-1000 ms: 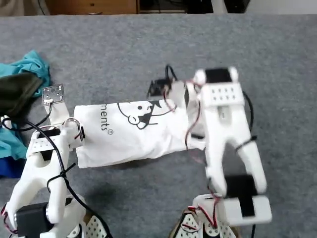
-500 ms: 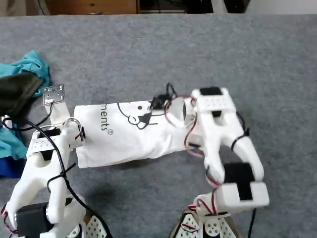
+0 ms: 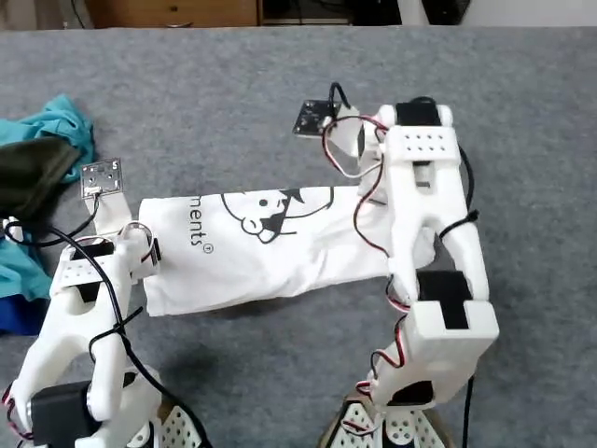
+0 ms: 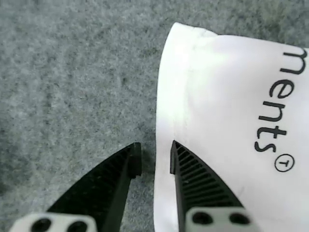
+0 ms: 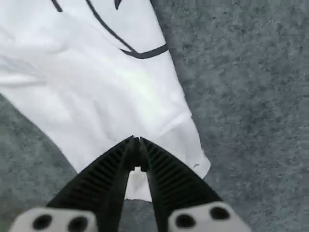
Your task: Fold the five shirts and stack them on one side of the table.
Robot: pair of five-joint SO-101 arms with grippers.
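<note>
White shirt (image 3: 270, 247), folded into a strip, lies at the centre of the table (image 3: 504, 84).
Your left gripper (image 4: 155, 159) straddles its 9 o'clock hem, barely parted and empty, seemingly set to pinch; your right gripper (image 5: 136, 145) hovers closed and empty above the 3 o'clock end.

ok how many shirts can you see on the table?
4: white shirt in the centre; teal shirt, dark shirt and blue shirt heaped at the left edge. A fifth may be hidden there.

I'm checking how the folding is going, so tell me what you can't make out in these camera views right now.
- High view: the pile of clothes is cut off by the left edge, so its shirts cannot be counted.
- High view: the right end of the white shirt lies under the right arm.
- Right wrist view: the shut tips of the right claw hide part of the cloth below.
</note>
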